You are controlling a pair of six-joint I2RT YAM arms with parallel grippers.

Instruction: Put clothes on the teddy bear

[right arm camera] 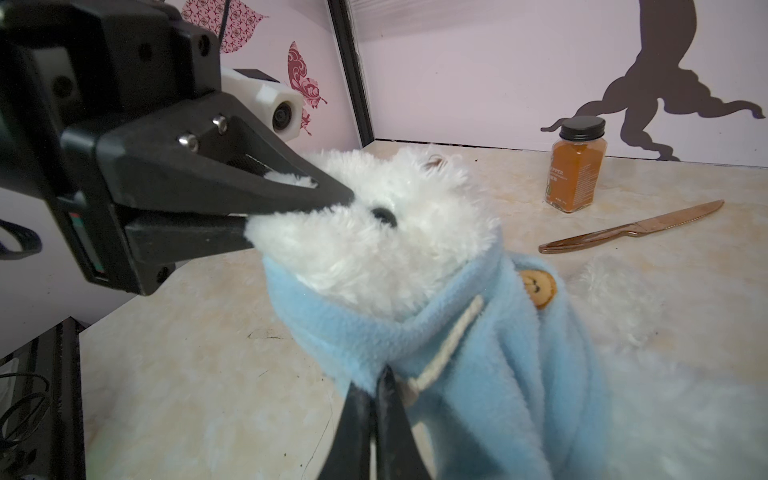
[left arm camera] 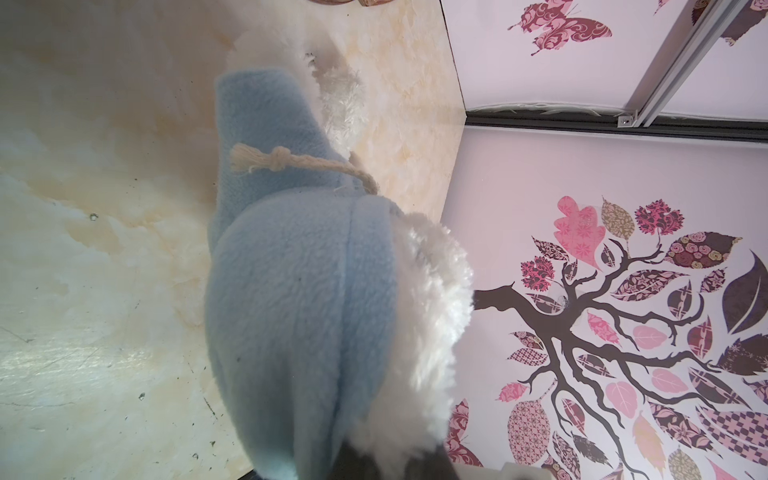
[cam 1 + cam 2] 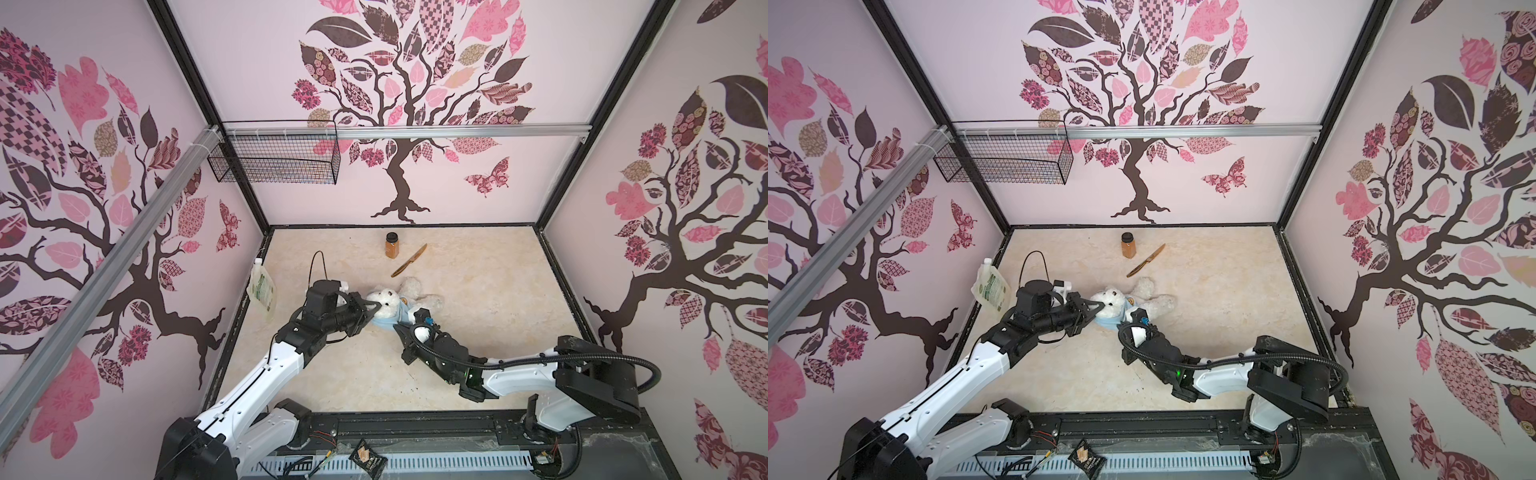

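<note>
The fluffy white teddy bear [image 3: 390,300] [image 3: 1112,298] lies on the beige table, its head toward the left arm. A light blue fleece shirt [image 3: 384,322] [image 3: 1109,323] [image 1: 498,353] [image 2: 299,311] is bunched round its neck under the face [image 1: 374,232], with a tan bear-face patch and a cord. My left gripper [image 3: 376,306] [image 3: 1100,306] [image 1: 297,208] is shut on the white fur at the top of the bear's head. My right gripper [image 3: 398,327] [image 3: 1122,328] [image 1: 376,384] is shut on the shirt's lower edge by the cord. White fur [image 2: 428,291] shows beside the fleece in the left wrist view.
Behind the bear stand a spice jar [image 3: 392,246] [image 3: 1127,246] [image 1: 577,170] and a copper-coloured knife [image 3: 409,261] [image 3: 1146,261] [image 1: 631,228]. A pouch [image 3: 262,291] leans on the left wall. A wire basket [image 3: 274,156] hangs above. A small packet [image 3: 368,459] lies on the front rail.
</note>
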